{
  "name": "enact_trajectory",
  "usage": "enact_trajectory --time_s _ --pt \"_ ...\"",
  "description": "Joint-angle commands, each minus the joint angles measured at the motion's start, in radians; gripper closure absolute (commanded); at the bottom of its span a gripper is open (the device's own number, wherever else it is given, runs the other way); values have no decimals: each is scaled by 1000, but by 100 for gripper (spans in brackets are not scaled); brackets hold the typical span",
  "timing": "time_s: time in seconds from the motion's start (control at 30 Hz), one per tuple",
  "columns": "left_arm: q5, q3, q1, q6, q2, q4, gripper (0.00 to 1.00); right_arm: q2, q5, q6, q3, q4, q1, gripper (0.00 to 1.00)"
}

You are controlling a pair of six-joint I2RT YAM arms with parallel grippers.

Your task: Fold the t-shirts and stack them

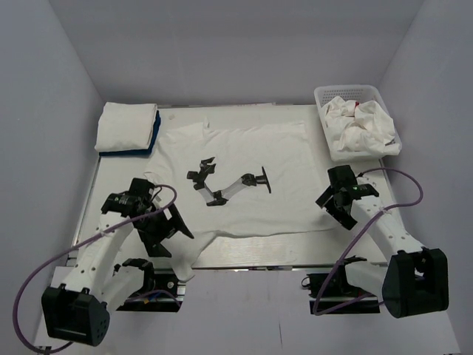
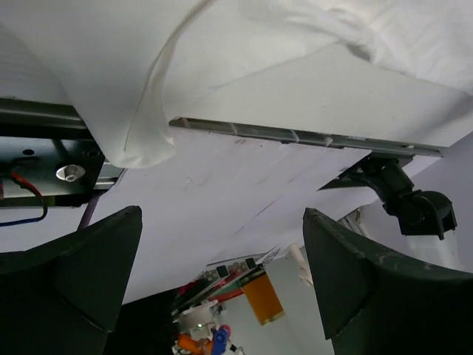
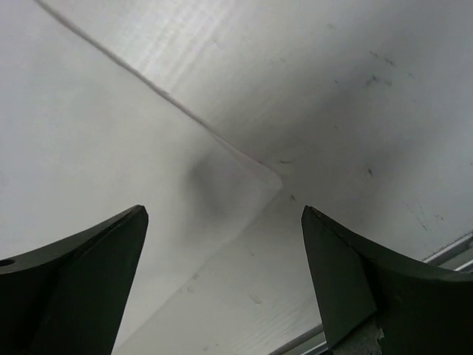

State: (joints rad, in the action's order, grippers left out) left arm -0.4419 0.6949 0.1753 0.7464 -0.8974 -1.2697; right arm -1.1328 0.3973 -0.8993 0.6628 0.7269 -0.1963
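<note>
White t-shirt with black print (image 1: 244,170) lay spread flat in the middle of the surface (image 1: 295,248). Its near-left sleeve (image 2: 148,126) draped over the near edge.

Folded stack at far left: white shirt (image 1: 126,124) on top of a blue shirt (image 1: 154,137). Crumpled white shirts (image 1: 362,129) sat piled in the mesh basket (image 1: 347,90) at far right, with a bit of red print (image 1: 358,106) showing.

My left pincer (image 1: 171,228) hung well above the surface at the near-left, beside the draped sleeve. Fingers were spread, nothing between them.

My right pincer (image 1: 332,207) hovered at the spread shirt's near-right hem corner (image 3: 251,177). It was also spread wide and empty, with cloth and bare surface both visible under it.
</note>
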Motion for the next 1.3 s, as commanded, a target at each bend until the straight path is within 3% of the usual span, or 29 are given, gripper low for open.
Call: enact_trajectory --time_s 0.0,0.13,0.33,0.53,0.63,0.83,1.0,1.27 --pt "67 142 0 -67 -107 47 0 30 23 25 124 -36 0 10" --pt "222 398 0 -131 -315 156 0 36 -150 192 159 -237 -9 10" --pt "282 485 -22 -104 -532 458 0 -88 -386 380 191 -475 -58 10" --pt "474 719 -22 -111 -906 513 0 -434 -290 447 449 -466 -130 10" --pt "535 876 -22 -142 -1030 452 0 -580 -255 473 578 -431 -141 10" --pt "557 1043 -22 -165 -1239 434 0 -792 -184 448 733 -311 -141 10" --pt "514 1088 -22 -186 -1292 434 0 -832 -169 448 715 -300 -140 10" --pt "450 826 -22 -214 -1203 455 0 -785 -167 424 547 -236 -143 10"
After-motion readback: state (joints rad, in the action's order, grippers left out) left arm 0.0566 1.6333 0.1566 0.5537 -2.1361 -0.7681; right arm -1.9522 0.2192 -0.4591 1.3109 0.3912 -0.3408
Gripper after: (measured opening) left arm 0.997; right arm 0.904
